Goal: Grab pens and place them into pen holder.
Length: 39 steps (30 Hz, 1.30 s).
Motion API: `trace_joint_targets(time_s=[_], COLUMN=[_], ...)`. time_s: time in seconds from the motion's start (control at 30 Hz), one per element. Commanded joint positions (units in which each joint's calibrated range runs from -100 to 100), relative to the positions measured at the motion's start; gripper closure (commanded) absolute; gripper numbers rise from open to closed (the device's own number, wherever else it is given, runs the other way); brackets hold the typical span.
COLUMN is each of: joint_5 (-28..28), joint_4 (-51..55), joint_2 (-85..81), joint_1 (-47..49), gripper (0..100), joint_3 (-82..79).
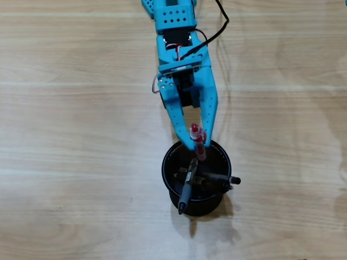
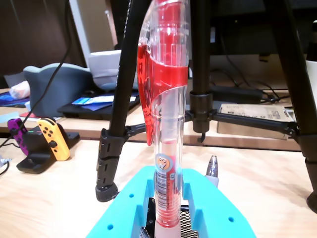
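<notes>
In the overhead view, black pens [image 1: 187, 187] already stand leaning in the mesh pen holder [image 1: 169, 179] on the desk. Above them in the view, the blue end effector [image 1: 198, 146] is clamped on the red pen [image 1: 198, 142], nearly upright over the rim. The pen looks light, stiff and slick-barrelled, so gripping low on the barrel suits it.

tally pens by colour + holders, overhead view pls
Black pens: 3, all resting in the pen holder, e.g.; the third is partly hidden under them.
Red pen: 1, upright between the gripper fingers over the holder.
Pen holder: 1, black mesh cup.
Total: 5
</notes>
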<state>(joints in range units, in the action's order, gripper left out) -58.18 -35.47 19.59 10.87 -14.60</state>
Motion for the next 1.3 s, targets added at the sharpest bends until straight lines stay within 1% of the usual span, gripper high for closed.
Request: trace_joint_targets(time_s=[0.0, 0.43, 0.57, 0.67, 0.73, 0.83, 1.17, 1.27], joint_5=[-0.2, 0.2, 1.2, 5.4, 7.6, 9.9, 22.6, 27.5], joint_4=[-1.2, -1.2, -0.3, -0.3, 0.2, 5.4, 25.2, 28.5], joint_2=[-0.4, -1.6, -6.5, -11.9, -16.4, -23.3, -48.4, -55.5], joint_1=[-0.2, 0.0, 0.2, 0.2, 0.3, 0.3, 0.7, 0.2], gripper=[91, 90, 90, 91, 98, 98, 98, 98], joint_3=[3.3, 3.1, 1.8, -2.6, -6.4, -13.0, -35.6, -41.3])
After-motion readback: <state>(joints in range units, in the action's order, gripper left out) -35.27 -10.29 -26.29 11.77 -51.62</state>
